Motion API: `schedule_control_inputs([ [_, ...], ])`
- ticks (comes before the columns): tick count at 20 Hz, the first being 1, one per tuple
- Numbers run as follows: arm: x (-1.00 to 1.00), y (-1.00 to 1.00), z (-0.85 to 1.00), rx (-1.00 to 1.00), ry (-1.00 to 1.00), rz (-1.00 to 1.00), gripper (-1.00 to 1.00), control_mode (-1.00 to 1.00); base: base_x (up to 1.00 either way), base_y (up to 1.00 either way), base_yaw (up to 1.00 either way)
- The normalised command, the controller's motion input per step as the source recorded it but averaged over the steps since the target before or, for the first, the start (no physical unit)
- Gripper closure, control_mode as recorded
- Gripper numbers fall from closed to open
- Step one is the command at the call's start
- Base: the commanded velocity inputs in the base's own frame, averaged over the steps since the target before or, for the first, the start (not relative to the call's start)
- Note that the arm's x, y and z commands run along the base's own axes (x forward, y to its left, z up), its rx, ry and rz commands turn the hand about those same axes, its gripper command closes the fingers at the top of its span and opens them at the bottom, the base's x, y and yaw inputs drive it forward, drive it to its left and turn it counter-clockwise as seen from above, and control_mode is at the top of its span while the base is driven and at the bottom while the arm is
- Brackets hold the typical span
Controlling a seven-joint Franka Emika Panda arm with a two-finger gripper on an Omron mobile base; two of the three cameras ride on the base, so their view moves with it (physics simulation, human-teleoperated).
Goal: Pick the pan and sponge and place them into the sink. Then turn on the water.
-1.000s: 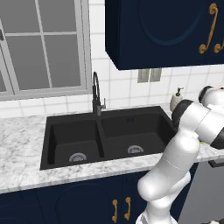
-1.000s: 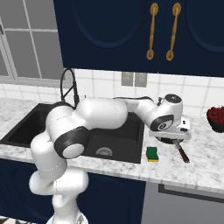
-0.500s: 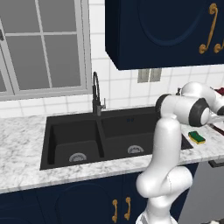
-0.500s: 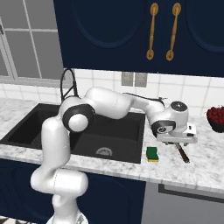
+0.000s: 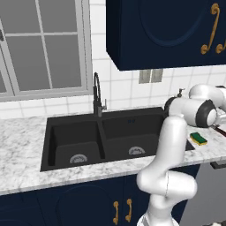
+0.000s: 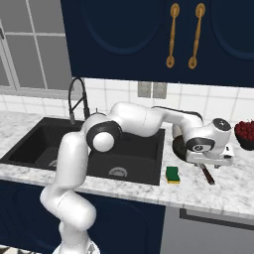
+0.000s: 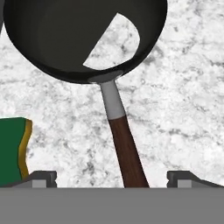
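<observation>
Two fingertips of the gripper stand wide apart at the bottom of the hand view, empty, straddling the handle of the pan at upper centre. The sponge lies lower left. Closing off-centre on that slim handle could let the pan swing or slip.

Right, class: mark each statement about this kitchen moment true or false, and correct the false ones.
1. The pan lies in the sink. False: it sits on the counter.
2. The claw is open, with the pan's handle between its tips. True.
3. The sponge is green on top. True.
4. Water runs from the faucet. False: no stream shows.
5. The sponge rests inside the pan. False: it lies beside it on the counter.
</observation>
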Motion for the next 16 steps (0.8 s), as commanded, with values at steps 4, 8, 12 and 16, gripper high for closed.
schedule_control_inputs([
  [4,0.26,0.05,-0.3,0.0,0.0,0.0,-1.0,-1.0,0.0,0.0,0.0],
  [8,0.28,-0.06,-0.19,0.0,0.0,0.02,-1.0,-1.0,0.0,0.0,0.0],
  [12,0.23,-0.01,-0.32,0.0,0.03,0.04,-1.0,-1.0,0.0,0.0,0.0],
  [16,0.13,0.0,-0.45,0.0,0.01,0.03,-1.0,-1.0,0.0,0.0,0.0],
])
